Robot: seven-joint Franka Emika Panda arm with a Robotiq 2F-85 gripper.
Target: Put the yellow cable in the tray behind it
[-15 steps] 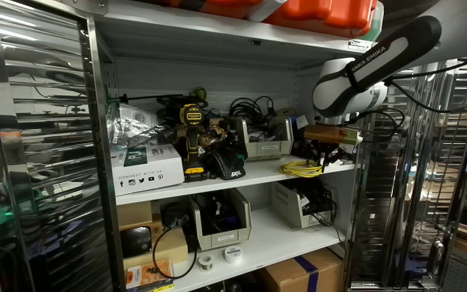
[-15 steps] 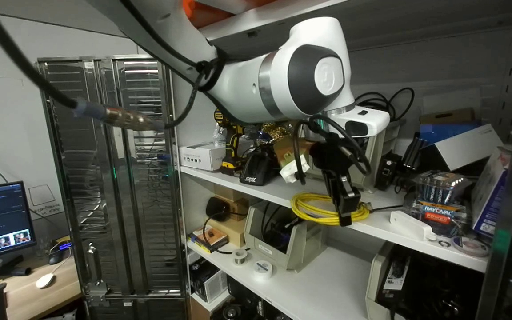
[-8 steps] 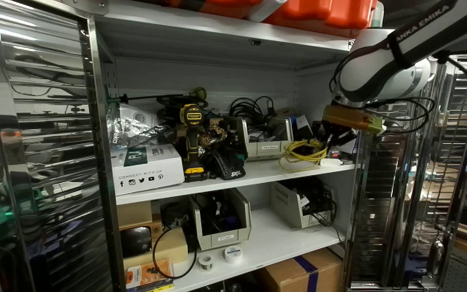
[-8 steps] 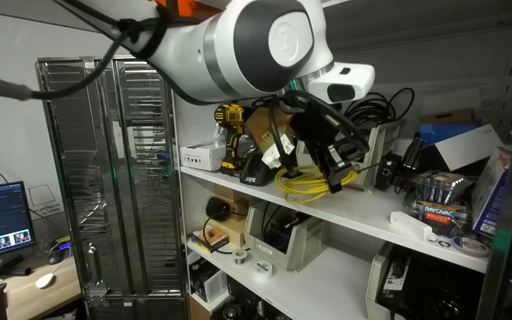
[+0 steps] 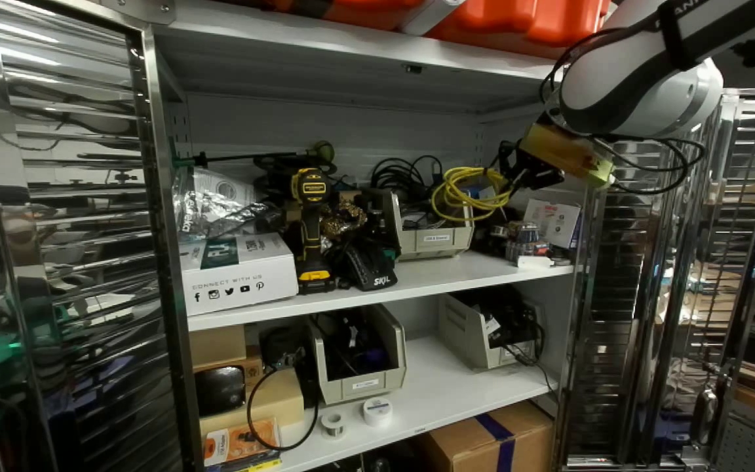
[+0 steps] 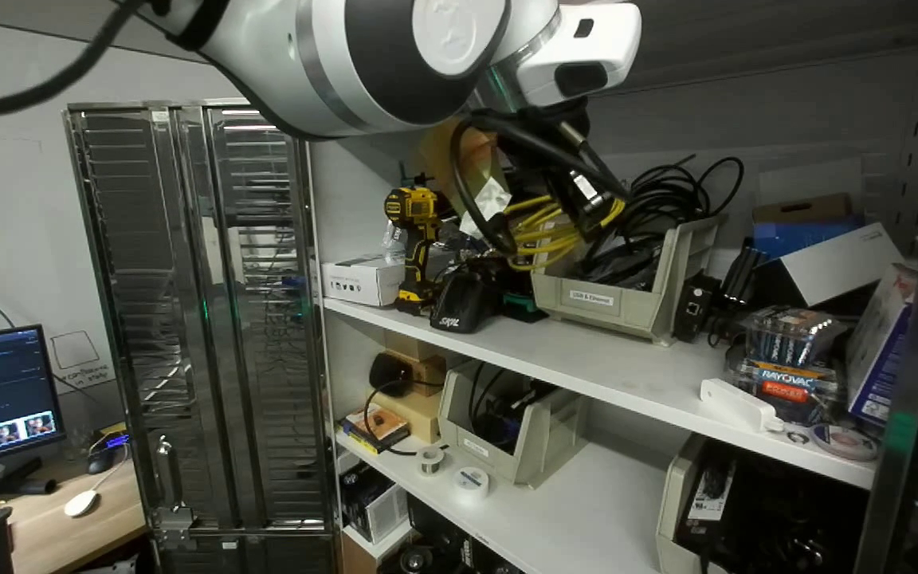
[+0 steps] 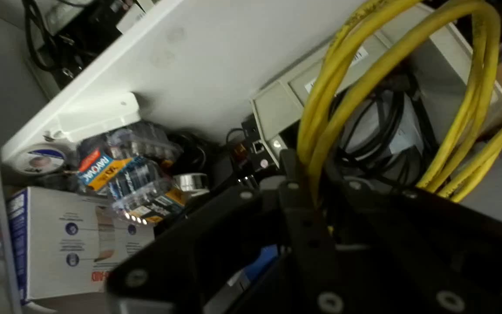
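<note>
Cable [image 7: 316, 135], yellow and loosely coiled, hangs in the air above the shelf [image 6: 626, 359], pinched along one side between the two black fingers [image 7: 294, 200] of the gripper [image 7: 312, 174]. The jaws stand narrow, with the bundled cord between their tips, and the loops spread out past them. The tray [image 6: 602, 307] sits a little back from the shelf's front edge, around the middle of its length, with a label on its front wall and black cords [image 6: 662, 191] heaped in it and arching above the rim. In both exterior views the coil overlaps part of the tray's rim; whether it hangs over the mouth or just in front, I can't fairly tell from these angles. At the shelf's front left corner stands a white box [image 5: 240, 282]; beside it, along the same edge, come an upright yellow-and-black drill [image 5: 310, 229] and a black item marked SKIL [image 5: 364, 265]. Near the front right corner, a battery pack [image 6: 786, 379] rests just beside a white strip [image 6: 738, 405] lying close to the edge.
</note>
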